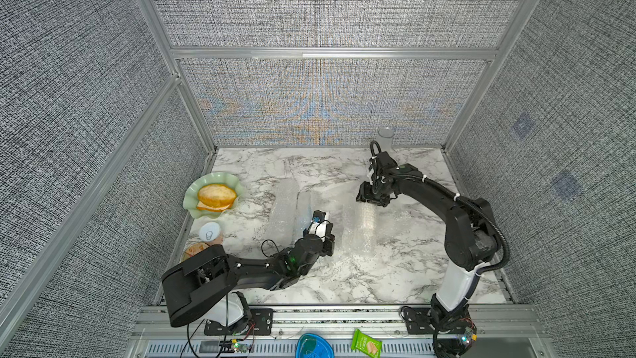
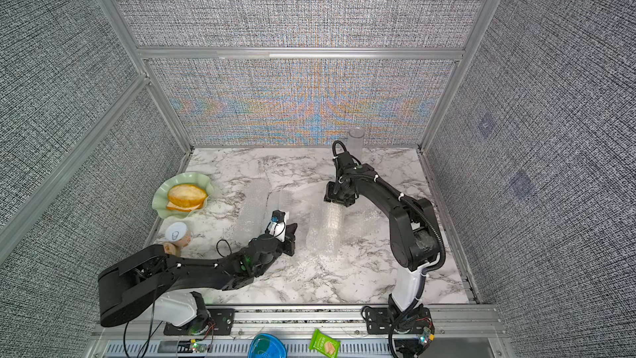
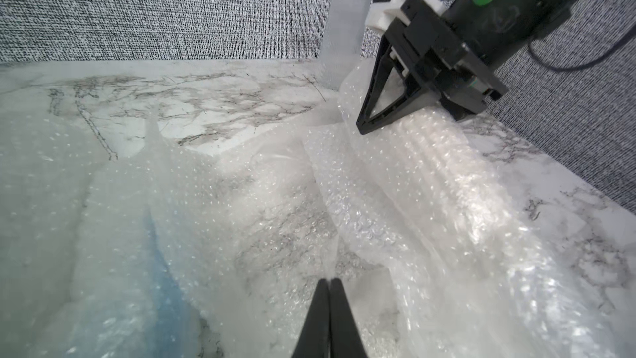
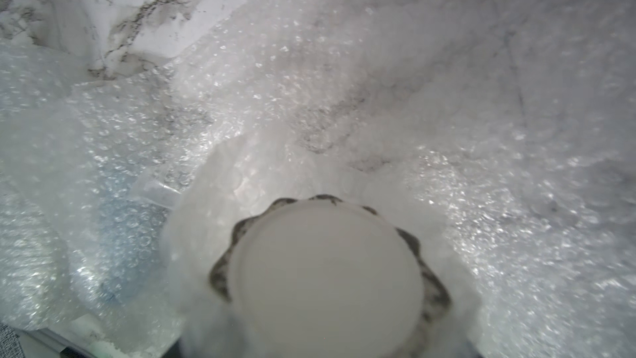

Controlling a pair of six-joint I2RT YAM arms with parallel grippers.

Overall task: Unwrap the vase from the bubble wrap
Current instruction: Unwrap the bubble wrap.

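Note:
Crinkly clear bubble wrap (image 1: 285, 211) lies in several sheets across the marble table (image 1: 361, 280) in both top views. One rolled bundle (image 1: 364, 225) (image 2: 325, 229) runs down the middle. My right gripper (image 1: 373, 201) (image 3: 409, 122) is open wide around its far end. There the vase (image 4: 327, 277) shows as a pale round face with a dark wavy rim, still inside the wrap. My left gripper (image 1: 331, 237) (image 3: 329, 281) is shut, pinching a raised fold of a flat sheet (image 3: 261, 201) beside the bundle. Something bluish (image 3: 165, 291) lies under that sheet.
At the left edge sits a green scalloped plate (image 1: 191, 201) with bread, with a lidded cup (image 1: 210, 232) and a small bowl (image 1: 194, 249) in front of it. A clear cylinder (image 1: 385, 136) stands against the back wall. A blue lid (image 1: 315, 346) and green packet (image 1: 366, 342) lie on the front rail.

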